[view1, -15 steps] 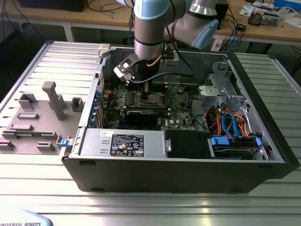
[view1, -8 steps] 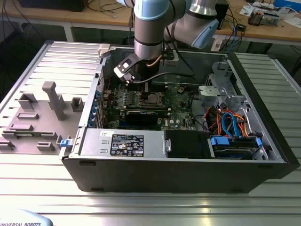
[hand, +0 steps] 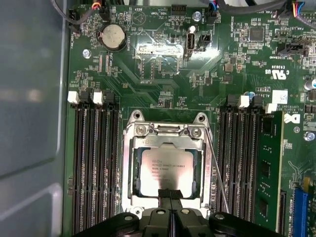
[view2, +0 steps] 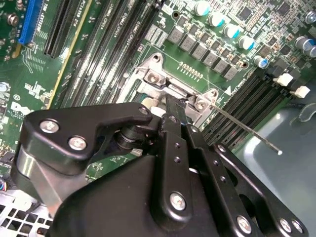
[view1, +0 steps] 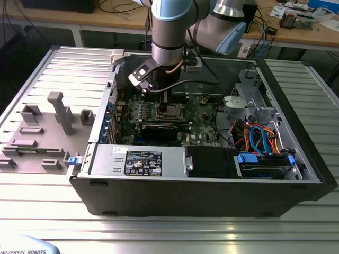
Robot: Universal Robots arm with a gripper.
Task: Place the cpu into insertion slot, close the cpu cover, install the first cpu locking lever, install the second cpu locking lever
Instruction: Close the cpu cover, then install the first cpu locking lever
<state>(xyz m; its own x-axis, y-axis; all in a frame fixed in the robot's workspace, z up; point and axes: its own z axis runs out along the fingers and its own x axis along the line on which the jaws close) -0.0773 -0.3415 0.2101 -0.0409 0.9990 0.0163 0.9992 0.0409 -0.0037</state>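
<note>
So the cpu (hand: 167,165) lies flat in the slot (hand: 125,163), a bit above the middle of the exterior view. Its matte grey square top faces up, sides parallel to the green board (hand: 163,74). The shiny cover (hand: 168,140) frames it tight, hardly any gap. A thin wire lever (hand: 217,173) slants away alongside. Long black memory slots (hand: 94,168) hem in both sides. The gripper (hand: 170,193) has its black fingers pressed together, tips right at the cover's edge.

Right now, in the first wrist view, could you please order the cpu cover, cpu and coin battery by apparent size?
1. cpu cover, largest
2. cpu, inside its cut-out
3. coin battery, smallest
</note>
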